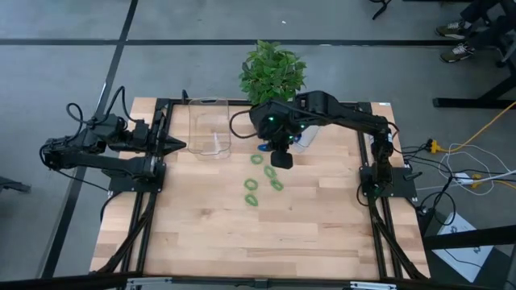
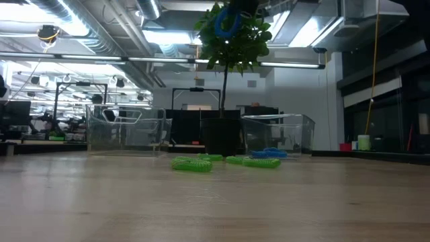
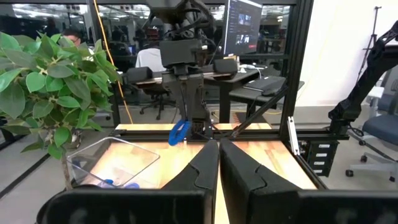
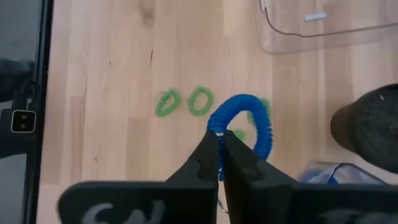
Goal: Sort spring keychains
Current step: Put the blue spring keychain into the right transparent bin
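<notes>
Several light green spring keychains (image 1: 269, 171) lie flat on the wooden table near its middle, also in the low view (image 2: 191, 163) and the right wrist view (image 4: 200, 101). My right gripper (image 4: 219, 138) hovers above them, shut on a bright blue keychain (image 4: 245, 121), which shows high over the table in the low view (image 2: 226, 23). The right clear bin (image 2: 279, 134) holds more blue ones (image 2: 272, 153). My left gripper (image 3: 219, 149) is shut and waits at the table's left edge (image 1: 173, 147). My right gripper pinches the blue keychain's coil at one end of the loop (image 4: 216, 123) between its two fingers, coming from above and pointing down. The loop is lifted clear of the table and sticks out past the fingertips (image 3: 179, 132).
A clear bin (image 1: 210, 127) stands at the far left of the middle, with nothing showing inside. A leafy potted plant (image 1: 272, 68) stands at the far edge, its dark pot (image 4: 373, 127) close to my right gripper. The near half of the table (image 1: 242, 242) is bare wood.
</notes>
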Available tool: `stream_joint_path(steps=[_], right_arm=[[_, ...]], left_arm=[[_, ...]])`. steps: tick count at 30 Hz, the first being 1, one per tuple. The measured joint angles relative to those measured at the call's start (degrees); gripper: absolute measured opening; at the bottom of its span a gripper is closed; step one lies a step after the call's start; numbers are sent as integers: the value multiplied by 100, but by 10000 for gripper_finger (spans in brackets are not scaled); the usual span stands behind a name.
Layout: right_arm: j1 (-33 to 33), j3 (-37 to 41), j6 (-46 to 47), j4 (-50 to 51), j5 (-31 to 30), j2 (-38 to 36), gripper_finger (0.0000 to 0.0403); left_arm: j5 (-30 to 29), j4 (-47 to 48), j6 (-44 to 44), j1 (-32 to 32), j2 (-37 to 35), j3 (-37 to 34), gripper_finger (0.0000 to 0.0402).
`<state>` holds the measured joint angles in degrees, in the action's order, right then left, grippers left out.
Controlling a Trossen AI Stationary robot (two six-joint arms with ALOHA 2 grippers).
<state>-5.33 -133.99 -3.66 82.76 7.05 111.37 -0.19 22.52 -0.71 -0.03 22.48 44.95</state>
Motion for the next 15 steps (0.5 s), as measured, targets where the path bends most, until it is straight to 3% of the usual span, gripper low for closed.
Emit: stream_joint_path(steps=[9, 15], right_arm=[[-5, 4, 56, 483, -6, 0, 2], [-22, 48, 36, 726, -410, -98, 2]], left_arm=[[-2, 0, 0, 0, -2, 0, 11], [0, 0, 0, 0, -1, 0, 10]])
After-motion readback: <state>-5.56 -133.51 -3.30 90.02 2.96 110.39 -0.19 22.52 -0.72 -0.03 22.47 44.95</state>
